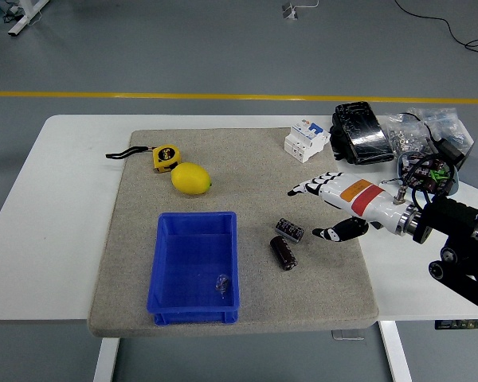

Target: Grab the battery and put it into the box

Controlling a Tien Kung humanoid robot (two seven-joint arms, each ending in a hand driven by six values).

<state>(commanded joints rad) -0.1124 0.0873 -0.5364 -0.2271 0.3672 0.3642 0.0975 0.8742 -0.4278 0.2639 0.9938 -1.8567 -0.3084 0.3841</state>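
We take the blue box (193, 270) as our landmark. The battery (284, 253) lies on the grey mat (247, 175) just to the box's right, level with its upper half and clear of its wall. It is a short dark cylinder on its side, and its long axis runs from upper left to lower right, roughly along the box's right wall. A second dark ribbed piece (289, 229) sits just above it, nearly touching; we cannot tell whether it is another cell.

Our right hand (331, 211) hovers to the battery's upper right, further from the box, with the fingers spread and the thumb held apart below them, holding nothing. So the battery lies down and to the left of the hand, between it and the box. The left hand is out of view, so the right one is clearly the arm for this reach.

Beyond the box's far edge lie a lemon (191, 178) and a yellow tape measure (165, 157). A white breaker (306, 141) sits further up and right
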